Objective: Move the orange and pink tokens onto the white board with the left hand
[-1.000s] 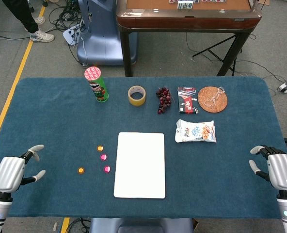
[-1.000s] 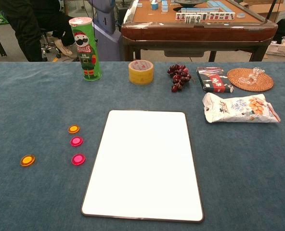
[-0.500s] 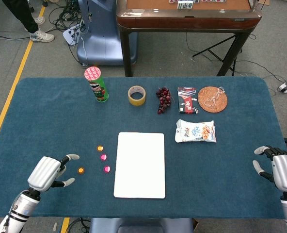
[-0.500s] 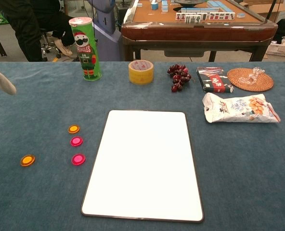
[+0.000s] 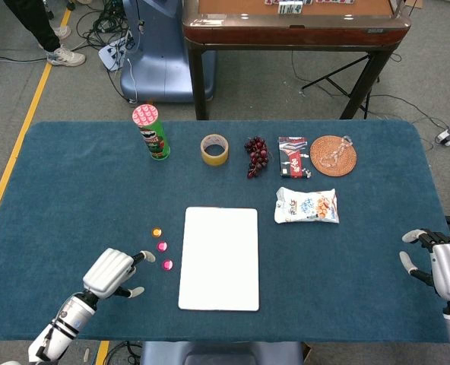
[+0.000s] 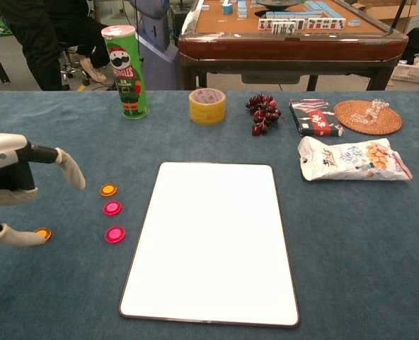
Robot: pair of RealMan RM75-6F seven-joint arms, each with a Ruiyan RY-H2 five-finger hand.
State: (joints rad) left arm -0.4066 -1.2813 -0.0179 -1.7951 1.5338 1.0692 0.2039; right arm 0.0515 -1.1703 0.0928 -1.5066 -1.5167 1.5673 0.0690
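Head view: high, looking steeply down, taking in the whole blue-felt table (image 5: 73,182) and the floor beyond. Chest view: lower, nearer, facing forward across the table. Shared: flat white rectangular board (image 5: 219,258) (image 6: 211,241) and far-edge row of items.

Silver-grey ribbed shells on left robot hand (image 5: 112,274) and right robot hand (image 5: 445,270); pale off-white fingertips; black segments between; small blue dot marked.
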